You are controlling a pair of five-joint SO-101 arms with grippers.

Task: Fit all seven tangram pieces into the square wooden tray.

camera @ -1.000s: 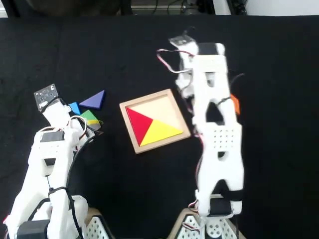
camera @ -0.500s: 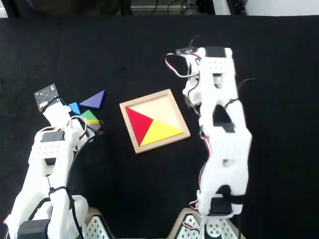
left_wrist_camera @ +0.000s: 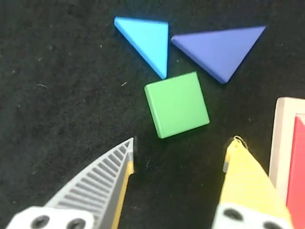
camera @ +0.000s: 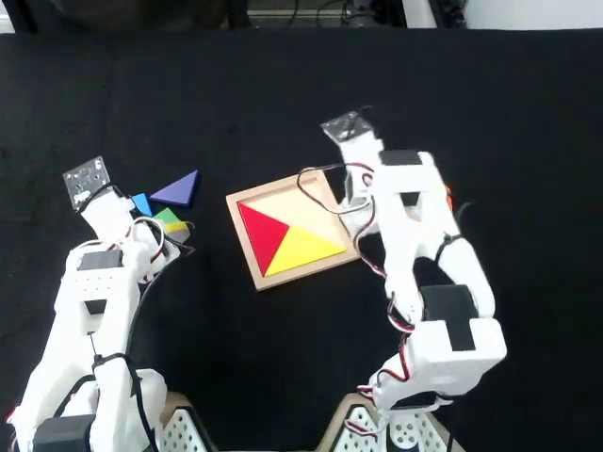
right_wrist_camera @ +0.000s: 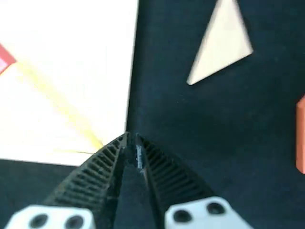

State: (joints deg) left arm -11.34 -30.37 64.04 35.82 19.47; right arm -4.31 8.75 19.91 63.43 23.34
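Note:
The square wooden tray (camera: 325,181) lies mid-table and holds a red triangle (camera: 261,235) and a yellow triangle (camera: 303,248). Left of it lie a green square (camera: 170,219), a light blue triangle (camera: 141,203) and a purple triangle (camera: 177,189). My left gripper (left_wrist_camera: 181,152) is open, just short of the green square (left_wrist_camera: 177,105), with nothing between its fingers. My right gripper (right_wrist_camera: 131,140) is shut and empty, over the black cloth just off the tray's edge (right_wrist_camera: 114,71). A white triangle (right_wrist_camera: 221,43) lies beyond it. The right arm (camera: 405,217) hangs over the tray's right corner.
An orange piece (camera: 447,198) peeks out beside the right arm, and its edge (right_wrist_camera: 301,129) shows in the right wrist view. The tray's rim (left_wrist_camera: 285,143) stands close to my left gripper's yellow finger (left_wrist_camera: 240,164). Black cloth covers the table (camera: 188,104).
The right arm has drawn back toward its base and its wrist has swung over the tray's right corner. The left arm has not moved.

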